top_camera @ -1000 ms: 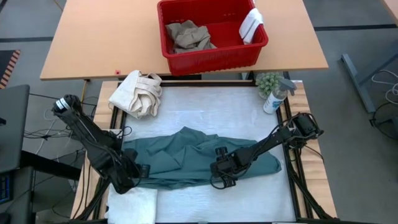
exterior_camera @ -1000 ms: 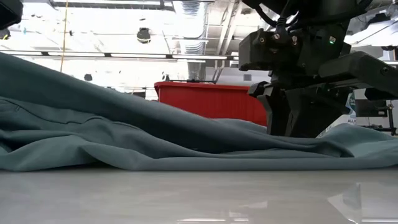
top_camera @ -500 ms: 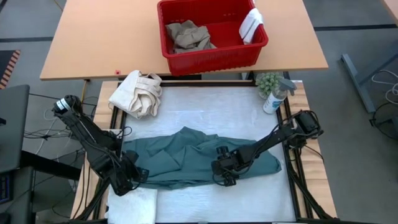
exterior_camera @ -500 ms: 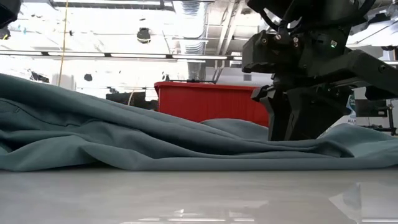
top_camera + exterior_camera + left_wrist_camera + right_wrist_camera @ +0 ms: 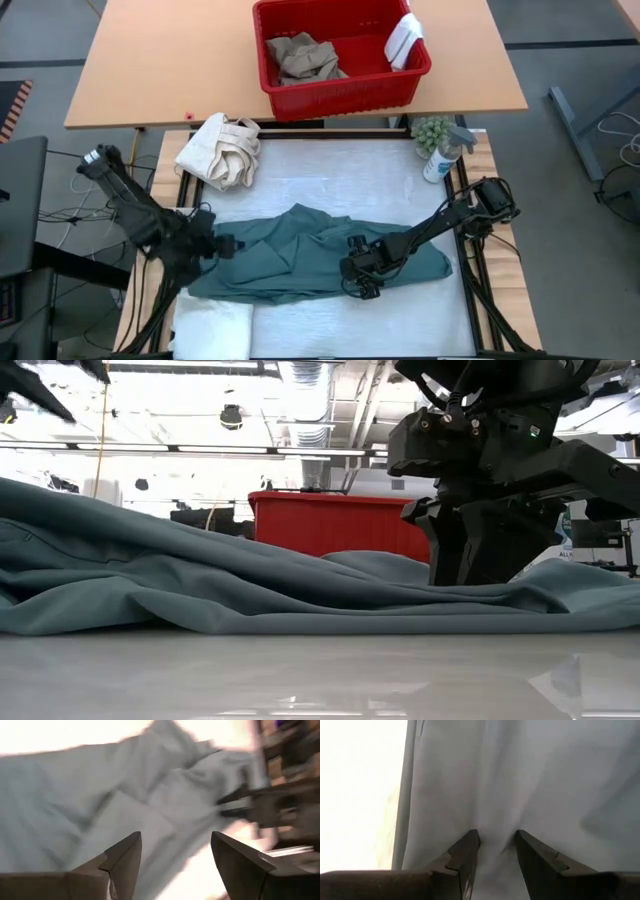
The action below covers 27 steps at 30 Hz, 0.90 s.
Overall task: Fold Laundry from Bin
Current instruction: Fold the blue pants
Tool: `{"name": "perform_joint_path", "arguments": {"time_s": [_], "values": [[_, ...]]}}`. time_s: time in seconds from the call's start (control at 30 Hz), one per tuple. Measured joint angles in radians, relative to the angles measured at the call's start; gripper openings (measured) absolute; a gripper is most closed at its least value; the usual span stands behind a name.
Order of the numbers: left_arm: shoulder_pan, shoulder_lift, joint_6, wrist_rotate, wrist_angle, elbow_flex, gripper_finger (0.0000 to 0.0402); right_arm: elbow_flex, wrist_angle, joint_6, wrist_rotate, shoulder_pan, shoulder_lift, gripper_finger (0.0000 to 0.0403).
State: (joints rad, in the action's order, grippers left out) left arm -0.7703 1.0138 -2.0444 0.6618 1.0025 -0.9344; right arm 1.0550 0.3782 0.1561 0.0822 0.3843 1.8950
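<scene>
The teal-green garment (image 5: 320,253) lies spread in a long crumpled band across the white work surface (image 5: 340,175), flat enough to be creased and folded there. It sits between the two arms so that each can reach one end of it.

The right gripper (image 5: 357,274) is pressed down on the garment's middle, near its front edge. Its wrist view shows the two fingers (image 5: 465,854) partly closed with a ridge of cloth bunched between them. I judge it pinches the fabric to anchor it while the other end is reworked. In the low view the gripper stands planted on the cloth, the fabric rising in a soft slope away from it.

The left gripper (image 5: 222,244) hovers well above the garment's left end. Its fingers (image 5: 125,857) stand well apart with nothing between them, and the cloth lies loose beyond them. It looks freed to take a new hold on that edge.

Just in front of the left gripper, at the table's near corner, lies a white textured towel (image 5: 215,325) in a neat rectangle, apparently already folded and set aside.

Well beyond both grippers, on the wooden table (image 5: 160,60), stands the red bin (image 5: 345,92). It holds the tan khaki trousers (image 5: 303,57) and a small white cloth (image 5: 404,39) draped at its right rim, both not yet folded.

Between bin and garment sit a cream canvas bundle (image 5: 219,151) and a spray bottle (image 5: 443,155).
</scene>
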Motion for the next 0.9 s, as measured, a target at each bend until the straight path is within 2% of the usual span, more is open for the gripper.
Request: {"name": "perform_joint_path", "arguments": {"time_s": [0.13, 0.3, 0.4, 0.57, 0.67, 0.77, 0.9], "values": [[0.167, -0.013, 0.244, -0.166, 0.034, 0.008, 0.0229, 0.000, -0.011, -0.004, -0.001, -0.001, 0.000, 0.0164], [0.391, 0.012, 0.607, -0.400, -0.103, 0.086, 0.0229, 0.000, -0.021, -0.006, -0.002, -0.002, 0.001, 0.0164], [0.450, 0.053, 0.875, -0.467, -0.197, 0.111, 0.0229, 0.000, -0.023, -0.006, -0.002, -0.003, 0.001, 0.0164], [0.519, 0.131, 1.307, -0.480, -0.313, 0.113, 0.0229, 0.000, -0.023, -0.006, -0.004, -0.009, 0.001, 0.0164], [0.559, 0.186, 1.518, -0.562, -0.370, 0.113, 0.0229, 0.000, -0.024, -0.006, -0.006, -0.013, 0.001, 0.0164], [0.605, 0.250, 1.681, -0.713, -0.393, 0.113, 0.0229, 0.000, -0.024, -0.006, -0.008, -0.013, 0.001, 0.0164], [0.664, 0.322, 1.795, -0.761, -0.368, 0.113, 0.0229, 0.000, -0.024, -0.007, -0.008, -0.013, 0.001, 0.0164]]}}
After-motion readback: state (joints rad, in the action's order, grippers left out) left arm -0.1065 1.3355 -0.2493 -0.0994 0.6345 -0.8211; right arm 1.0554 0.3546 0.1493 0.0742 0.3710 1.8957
